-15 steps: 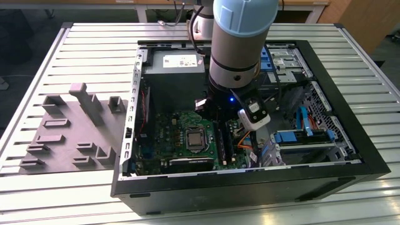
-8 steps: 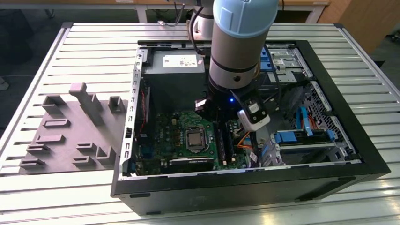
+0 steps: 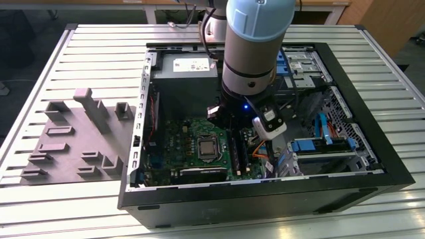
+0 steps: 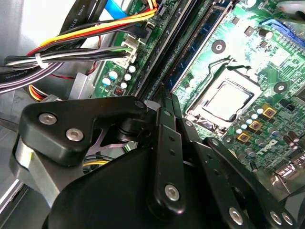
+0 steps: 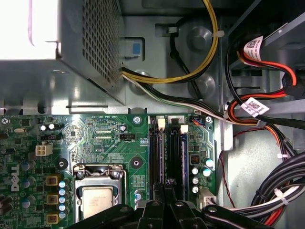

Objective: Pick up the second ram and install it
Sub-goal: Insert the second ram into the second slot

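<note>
My hand is closed flat on the second ram, a thin dark strip upright between my fingertips. It hangs directly over the green board's long slots, its long axis running along them.

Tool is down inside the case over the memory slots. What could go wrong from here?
1. The tool sits just above the narrow memory slots. A slight sideways offset could load a slot wall or the green board.
2. The cable bundle lies close beside the slots and might snag the tool's linkage.
3. The processor socket flanks the other side, so drifting that way risks contact.
</note>
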`<action>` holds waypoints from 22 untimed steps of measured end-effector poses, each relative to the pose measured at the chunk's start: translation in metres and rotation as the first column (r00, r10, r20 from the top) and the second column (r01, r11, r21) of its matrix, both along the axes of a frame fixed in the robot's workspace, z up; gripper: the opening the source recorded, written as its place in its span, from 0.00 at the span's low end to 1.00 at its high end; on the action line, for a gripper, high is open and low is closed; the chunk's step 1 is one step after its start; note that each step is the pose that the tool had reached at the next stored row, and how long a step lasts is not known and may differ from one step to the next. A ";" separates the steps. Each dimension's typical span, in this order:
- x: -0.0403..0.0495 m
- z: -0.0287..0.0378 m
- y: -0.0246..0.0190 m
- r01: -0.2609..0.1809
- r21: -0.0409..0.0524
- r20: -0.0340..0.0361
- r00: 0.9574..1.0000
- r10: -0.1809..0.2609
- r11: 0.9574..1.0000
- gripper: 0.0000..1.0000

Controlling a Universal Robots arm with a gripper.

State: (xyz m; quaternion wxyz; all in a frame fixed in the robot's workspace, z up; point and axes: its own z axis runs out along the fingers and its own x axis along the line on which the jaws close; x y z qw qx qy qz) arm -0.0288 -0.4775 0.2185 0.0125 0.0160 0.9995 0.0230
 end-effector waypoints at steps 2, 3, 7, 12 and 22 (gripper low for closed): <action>0.0000 -0.0003 0.0000 0.000 0.000 0.000 1.000 0.000 1.000 0.12; 0.0000 -0.0003 0.0000 0.000 0.000 0.000 1.000 0.000 1.000 0.12; 0.0000 -0.0005 0.0000 0.000 0.000 0.000 1.000 0.000 1.000 0.12; 0.0000 -0.0008 0.0000 0.000 0.000 0.000 1.000 0.000 1.000 0.25; 0.0000 0.0048 0.0000 0.000 0.000 0.000 1.000 0.000 1.000 0.25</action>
